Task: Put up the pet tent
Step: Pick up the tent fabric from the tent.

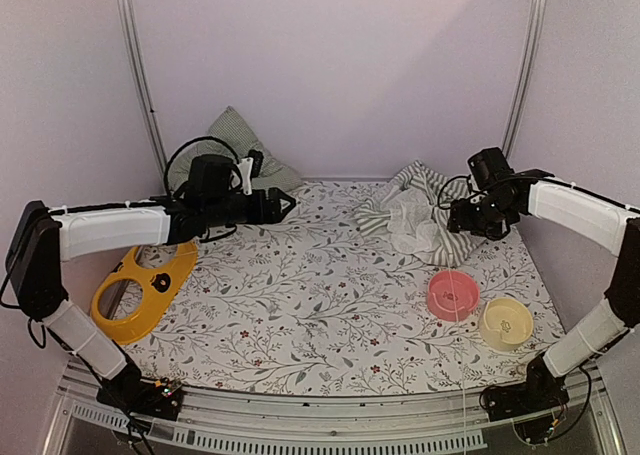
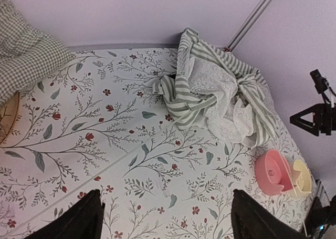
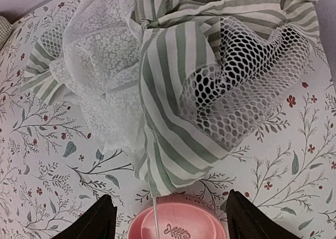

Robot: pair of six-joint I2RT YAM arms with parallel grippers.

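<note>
Along the near edge, a metal rail (image 1: 320, 415) is carrying both arm bases. The table (image 1: 300, 305), covered in a floral cloth, is stretching back from it to a plain wall, with side walls closing in left and right.

At the near left edge, one yellow feeder stand (image 1: 140, 295) is lying flat. At the near right, two bowls are sitting just beside each other: a pink bowl (image 1: 453, 295) and a cream bowl (image 1: 505, 322), which is closer to the right edge. Between these, a broad stretch of patterned cloth is running through the middle of the table.

Further back, the left gripper (image 1: 288, 203) is hovering over the left-centre, well apart from the tent. Its jaws are spread wide and holding nothing. The right gripper (image 1: 455, 217) is hanging over the tent's front edge, just behind the pink bowl. Its jaws are also gaping wide and gripping nothing.

The one pet tent (image 1: 415, 215) is lying collapsed at the far right, near the back wall and a corner post (image 1: 525, 65). It is a crumpled heap of green-and-white stripes, sheer white patterned fabric and coarse white mesh. A thin pale rod is reaching from it towards the pink bowl.

In the far left corner, one green checked cushion (image 1: 235, 140) is leaning against the wall.
</note>
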